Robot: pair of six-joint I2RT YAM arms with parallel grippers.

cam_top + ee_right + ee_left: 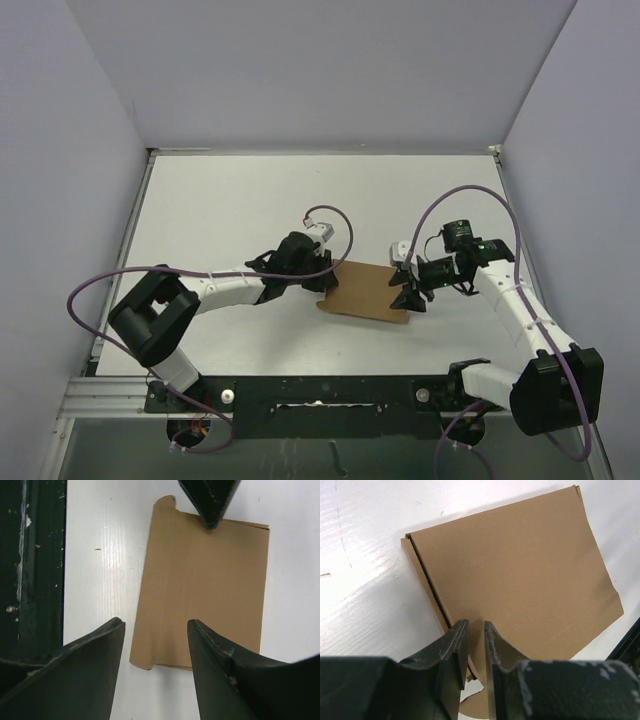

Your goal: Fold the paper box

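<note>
The paper box (365, 291) lies flat on the white table (250, 200), mid-way btwn my two arms, plain brown face up. My left gripper (476, 625) sits at its left end w/ the jaws drawn nearly together, only a thin slit btwn them. From the left wrist view the tips sit right over the cardboard's near edge, but whether they pinch that edge or just press on it I can't tell. In the right wrist view that same tip meets the far edge of the sheet, so my guess is it's there to pin the box so it doesn't skate on the slick tabletop. My right gripper (156, 624) is at the opposite end, fingers spread wide, nothing in them; the box's near edge lies below and btwn them, apart from both pads. I judge that stance lines me up w/ the long creases running along the sheet, ready to get under a flap. One long side looks doubled over and the edge nearer the dark base rail curls up a bit, prob. the easiest place to catch. As for writing: none; no brand, label, print or tape on the cardboard that I can read, and nothing legible on the table or arms either.
</note>
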